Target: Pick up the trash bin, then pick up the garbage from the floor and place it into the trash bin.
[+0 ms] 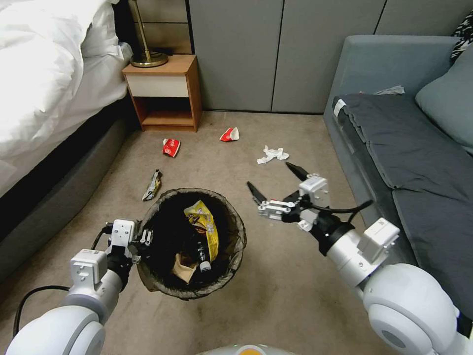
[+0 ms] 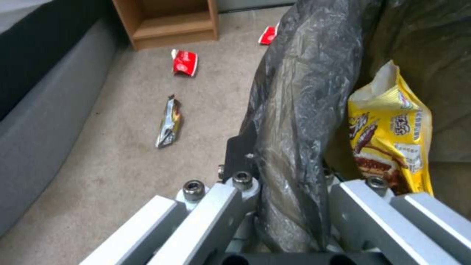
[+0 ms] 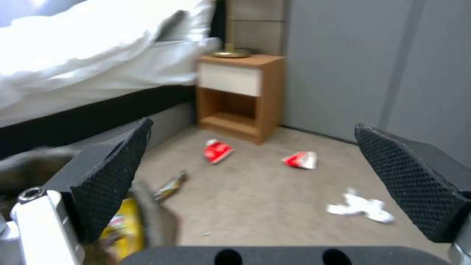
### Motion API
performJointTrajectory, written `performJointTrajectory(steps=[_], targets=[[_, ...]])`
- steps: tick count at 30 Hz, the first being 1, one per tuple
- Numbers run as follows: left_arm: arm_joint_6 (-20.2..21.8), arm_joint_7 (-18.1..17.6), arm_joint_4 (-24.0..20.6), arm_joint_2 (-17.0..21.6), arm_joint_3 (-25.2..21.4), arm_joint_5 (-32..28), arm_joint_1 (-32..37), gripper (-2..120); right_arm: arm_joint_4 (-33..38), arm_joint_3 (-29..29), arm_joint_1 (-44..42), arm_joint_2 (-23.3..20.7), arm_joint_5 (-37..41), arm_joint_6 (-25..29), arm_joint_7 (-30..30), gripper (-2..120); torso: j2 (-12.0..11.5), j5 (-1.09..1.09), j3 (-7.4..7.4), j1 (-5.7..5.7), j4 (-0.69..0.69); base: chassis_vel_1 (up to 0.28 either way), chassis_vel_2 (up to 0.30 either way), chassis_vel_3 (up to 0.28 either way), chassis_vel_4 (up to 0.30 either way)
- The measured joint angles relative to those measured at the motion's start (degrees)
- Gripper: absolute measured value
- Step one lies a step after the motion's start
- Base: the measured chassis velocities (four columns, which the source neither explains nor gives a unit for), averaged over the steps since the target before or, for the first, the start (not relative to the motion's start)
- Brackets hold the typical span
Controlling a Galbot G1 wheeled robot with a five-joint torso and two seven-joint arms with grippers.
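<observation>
Left end effector [image 1: 144,240] clamps trash bin [image 1: 231,256] rim, liner hiding fingertips; right end effector [image 1: 276,181] wide, empty; bottle [image 1: 202,256] half-buried under yellow wrapper [image 1: 204,224]

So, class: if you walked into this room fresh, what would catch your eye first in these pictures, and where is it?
First, the trash bin, held off the carpet by the left claw clamped on its bagged rim, with a yellow snack bag inside. Next, the right claw, open and empty, to the bin's right. Beyond lie two red wrappers and a white tissue near the nightstand.
</observation>
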Motion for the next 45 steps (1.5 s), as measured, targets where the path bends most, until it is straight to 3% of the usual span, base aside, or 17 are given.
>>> performJointTrajectory(steps=[6, 9, 10, 12, 17, 27, 45], targets=[[-0.03, -0.09, 0.00, -0.01, -1.00, -0.87, 0.28, 3, -0.08, 8.50, -10.58, 5.06, -8.64, 5.27, -0.12, 100, 0.00, 0.01, 0.00, 0.00, 0.01, 0.000, 0.000, 0.000, 0.000], [-0.04, -0.14, 0.00, 0.22, -1.34, -1.68, 0.67, 3, -0.11, 11.99, -18.15, 12.29, -17.17, 9.67, -0.31, 100, 0.00, 0.01, 0.00, 0.00, -0.02, 0.000, 0.000, 0.000, 0.000], [-0.04, -0.14, 0.00, 0.22, -1.34, -1.68, 0.67, 3, -0.11, 11.99, -18.15, 12.29, -17.17, 9.67, -0.31, 100, 0.00, 0.01, 0.00, 0.00, -0.02, 0.000, 0.000, 0.000, 0.000], [-0.04, -0.15, 0.00, 0.32, -1.38, -2.00, 0.90, 3, -0.43, 12.66, -22.23, 18.05, -22.05, 13.81, -0.95, 100, 0.00, -0.01, 0.00, 0.00, -0.02, 0.000, 0.000, 0.000, 0.000], [-0.04, -0.17, 0.01, -0.11, -1.59, -2.20, 0.98, 3, -2.35, 13.14, -25.84, 22.84, -26.29, 18.59, -3.48, 100, 0.00, -0.01, 0.00, 0.00, 0.02, 0.000, 0.000, 0.000, 0.000], [-0.08, -0.19, 0.03, -1.52, -1.90, -1.61, 1.00, 3, -9.44, 13.63, -31.18, 24.87, -29.44, 26.96, -5.13, 100, 0.00, 0.01, 0.00, 0.00, 0.01, 0.000, 0.000, 0.000, 0.000], [-0.73, 0.19, 0.04, -3.27, -1.27, 0.17, 0.89, 3, -8.98, 13.55, -31.43, 26.33, -29.57, 27.05, -5.21, 100, 0.00, 0.00, 0.00, 0.00, 0.01, 0.000, 0.000, 0.000, 0.000]])
